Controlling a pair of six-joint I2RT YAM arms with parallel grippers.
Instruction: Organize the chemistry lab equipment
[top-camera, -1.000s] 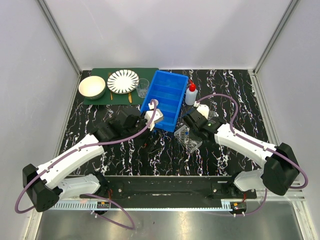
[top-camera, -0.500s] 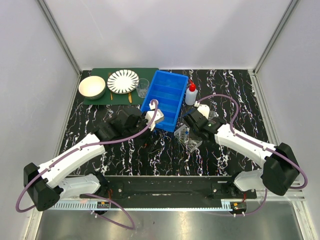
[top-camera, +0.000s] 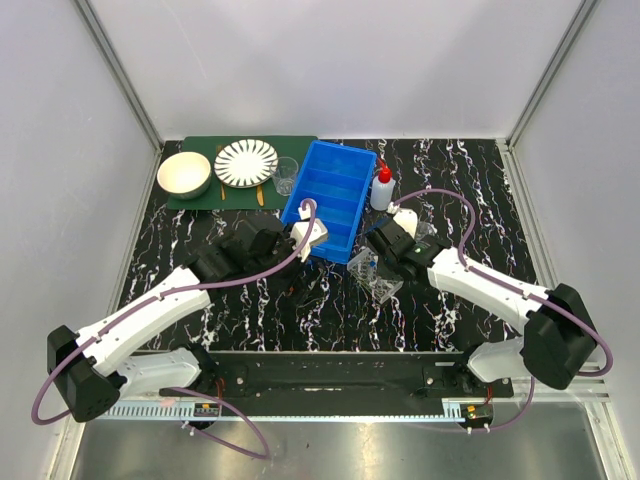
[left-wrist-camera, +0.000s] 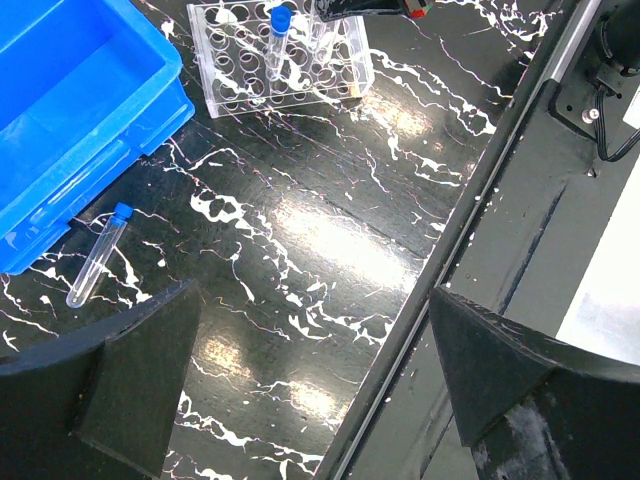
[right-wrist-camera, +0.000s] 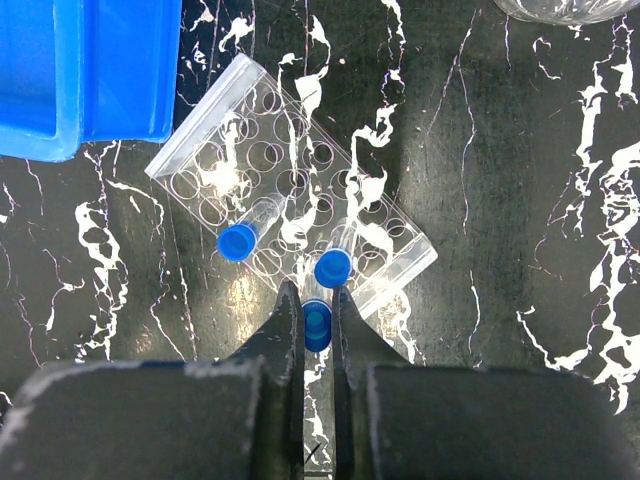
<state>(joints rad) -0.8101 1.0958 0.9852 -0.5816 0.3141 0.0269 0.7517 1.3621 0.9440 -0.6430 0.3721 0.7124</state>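
The clear plastic tube rack (right-wrist-camera: 290, 210) lies on the black marbled table beside the blue bin, and it also shows in the top view (top-camera: 375, 277). Two blue-capped tubes (right-wrist-camera: 237, 241) (right-wrist-camera: 333, 267) stand in it. My right gripper (right-wrist-camera: 317, 300) is shut on a third blue-capped tube (right-wrist-camera: 317, 325), held upright at the rack's near edge. My left gripper (left-wrist-camera: 310, 380) is open and empty above bare table. A loose blue-capped tube (left-wrist-camera: 95, 255) lies beside the bin, in front of it. The white red-nozzled squeeze bottle (top-camera: 381, 188) stands right of the bin.
The big blue bin (top-camera: 330, 200) sits mid-table, with a clear glass (top-camera: 285, 175) to its left. A striped plate (top-camera: 246, 162) and cream bowl (top-camera: 184, 174) rest on a green mat (top-camera: 200, 197). A clear beaker's rim (right-wrist-camera: 560, 8) shows beyond the rack. The table's front rail (left-wrist-camera: 500, 150) runs close to my left gripper.
My right gripper has edged slightly toward the rack with the tube in it. The left arm has barely moved.
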